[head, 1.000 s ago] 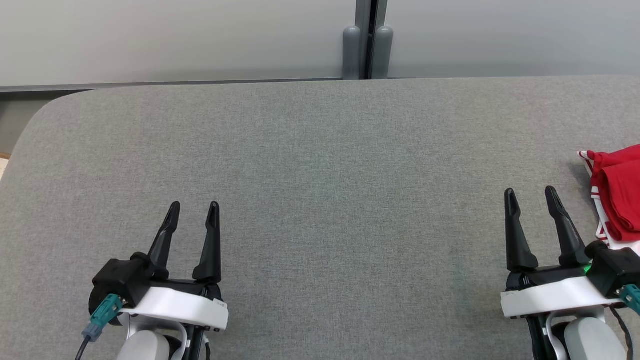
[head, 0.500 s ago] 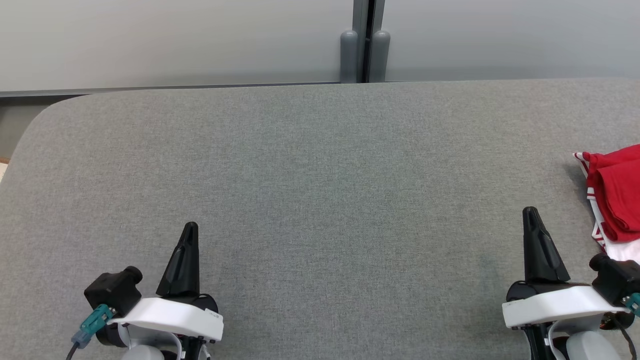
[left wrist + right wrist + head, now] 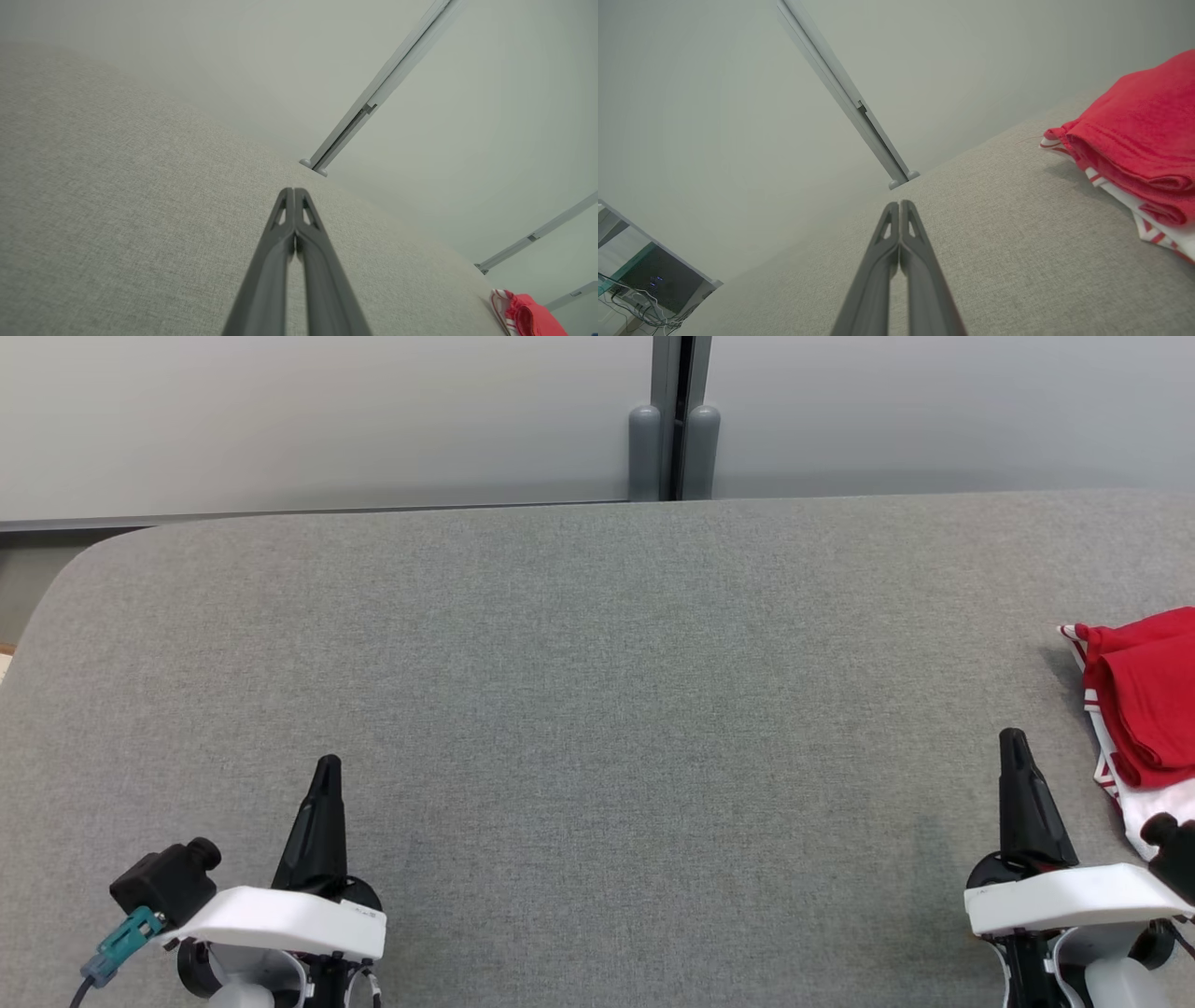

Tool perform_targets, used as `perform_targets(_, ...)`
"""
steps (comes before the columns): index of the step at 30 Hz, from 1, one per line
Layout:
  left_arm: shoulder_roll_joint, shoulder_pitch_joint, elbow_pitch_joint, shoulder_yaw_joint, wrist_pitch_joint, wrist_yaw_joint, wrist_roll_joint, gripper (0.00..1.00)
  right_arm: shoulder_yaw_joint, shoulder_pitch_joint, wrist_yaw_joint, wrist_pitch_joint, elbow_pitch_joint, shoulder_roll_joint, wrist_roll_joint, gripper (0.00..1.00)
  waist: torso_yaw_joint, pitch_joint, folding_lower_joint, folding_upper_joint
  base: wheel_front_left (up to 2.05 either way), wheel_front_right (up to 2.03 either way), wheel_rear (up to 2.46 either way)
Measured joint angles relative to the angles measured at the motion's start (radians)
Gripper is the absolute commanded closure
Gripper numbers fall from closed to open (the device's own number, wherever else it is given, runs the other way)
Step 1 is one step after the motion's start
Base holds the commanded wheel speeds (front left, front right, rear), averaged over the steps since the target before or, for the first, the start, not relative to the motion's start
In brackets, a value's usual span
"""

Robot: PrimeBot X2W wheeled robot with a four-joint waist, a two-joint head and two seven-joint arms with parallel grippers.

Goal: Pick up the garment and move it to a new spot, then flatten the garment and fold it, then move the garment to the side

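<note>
The garment (image 3: 1146, 709) is a folded red piece lying on white cloth with red stripes, at the right edge of the grey table (image 3: 597, 691). It shows again in the right wrist view as the garment (image 3: 1139, 135) at the right, and small in the left wrist view as the garment (image 3: 528, 315) at the lower right. My left gripper (image 3: 327, 767) hovers low at the near left, shut with nothing in it. Just left of the garment and apart from it, my right gripper (image 3: 1012, 741) is shut and empty. In each wrist view the fingers (image 3: 293, 196) (image 3: 899, 207) press together.
A pale wall with a grey vertical post (image 3: 674, 420) stands behind the table's far edge. The table's rounded corner (image 3: 93, 551) is at the far left. A desk with cables (image 3: 640, 289) shows low on the left of the right wrist view.
Both grippers went from open to shut and drew back toward the near edge. The head camera shifted slightly, so the scene sits a little lower and further left.
</note>
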State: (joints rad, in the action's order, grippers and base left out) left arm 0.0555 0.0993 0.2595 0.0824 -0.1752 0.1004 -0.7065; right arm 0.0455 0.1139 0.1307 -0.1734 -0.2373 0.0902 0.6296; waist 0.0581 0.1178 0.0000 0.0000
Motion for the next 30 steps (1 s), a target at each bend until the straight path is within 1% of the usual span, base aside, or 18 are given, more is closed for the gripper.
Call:
perform_targets(10, 0.005, 0.000, -0.001, -0.021, 0.038, 0.005, -0.153, 1.00, -0.015, -0.001, 0.000, 0.039, -0.001, 0.000, 0.161, 1.00, -0.006, -0.012, 0.0000, 0.0000, 0.00, 0.00, 0.00)
perform_targets(21, 0.008, 0.000, -0.004, -0.042, 0.076, 0.009, -0.295, 1.00, -0.035, -0.001, 0.000, 0.077, -0.002, -0.001, 0.316, 1.00, -0.013, -0.025, 0.0000, 0.0000, 0.00, 0.00, 0.00)
perform_targets(30, 0.012, 0.000, -0.006, -0.059, 0.104, 0.010, -0.392, 1.00, -0.046, -0.001, 0.000, 0.104, -0.002, -0.003, 0.419, 1.00, -0.018, -0.035, -0.0001, 0.0000, 0.00, 0.00, 0.00)
